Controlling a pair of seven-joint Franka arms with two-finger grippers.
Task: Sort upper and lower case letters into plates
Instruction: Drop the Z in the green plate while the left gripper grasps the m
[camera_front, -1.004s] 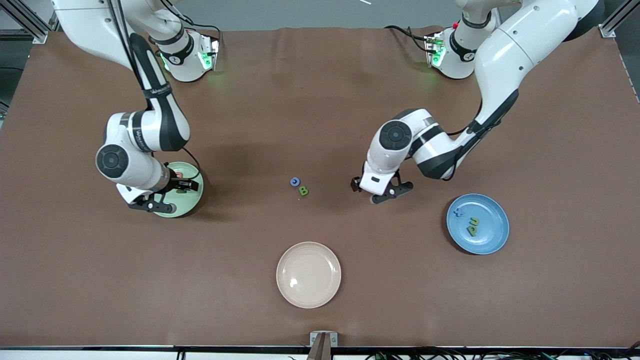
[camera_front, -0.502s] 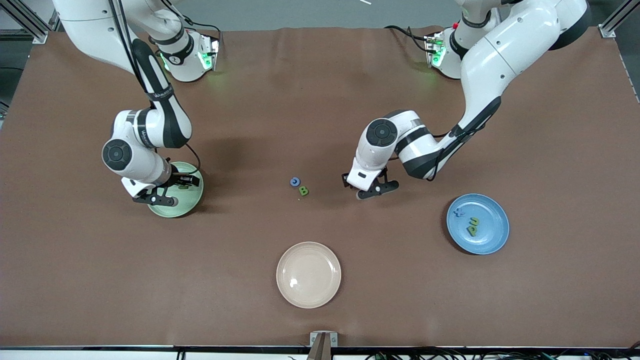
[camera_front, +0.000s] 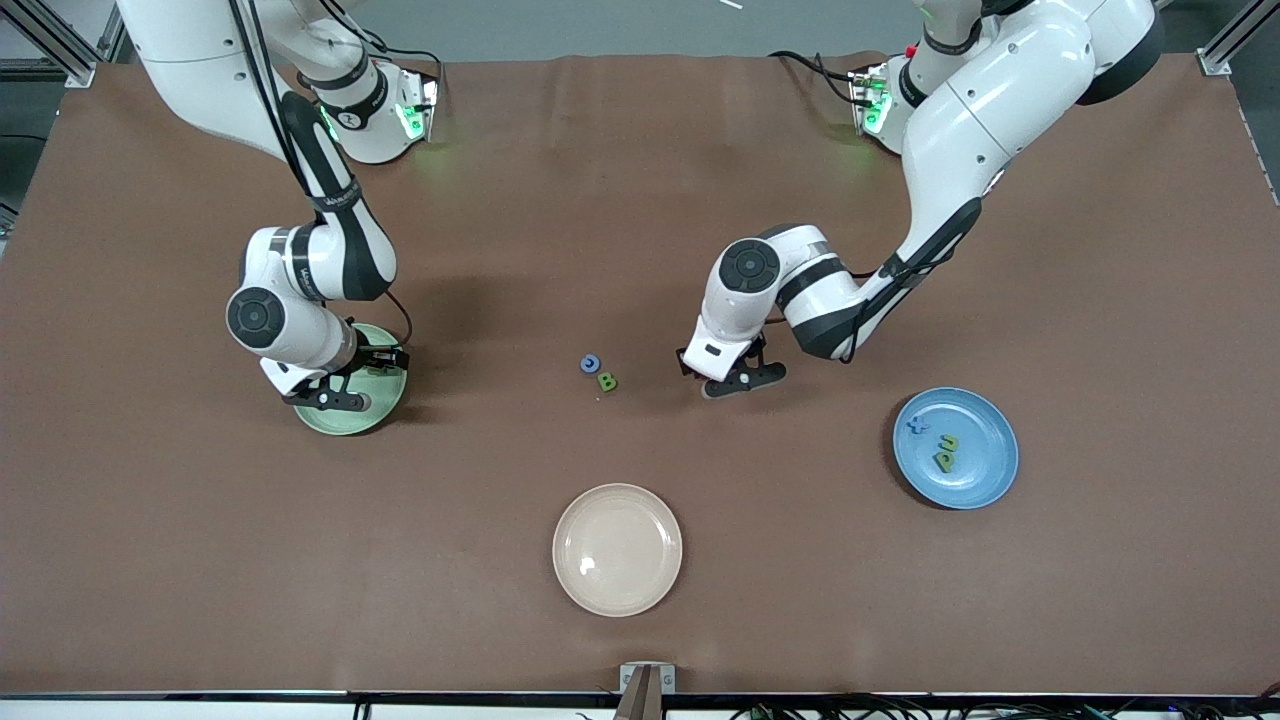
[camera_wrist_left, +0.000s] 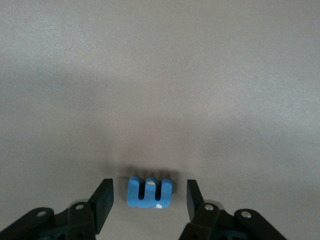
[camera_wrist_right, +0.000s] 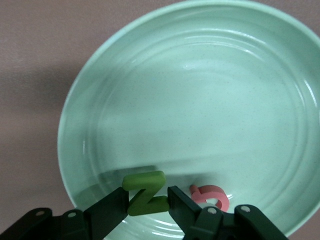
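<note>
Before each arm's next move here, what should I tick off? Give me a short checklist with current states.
1. Blue m centered between left end effector fingers, which are open: ok.
2. m already gripped: not ok.
3. Green N clamped in right end effector: ok.
4. N over mint plate: ok.
5. Release spot clear of pink letter: cannot tell, it lies close beside.
6. Blue plate has room for m: ok.

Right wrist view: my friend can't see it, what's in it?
The right gripper is shut on a green N over a mint plate. A pink letter lies in the plate beside it.
</note>
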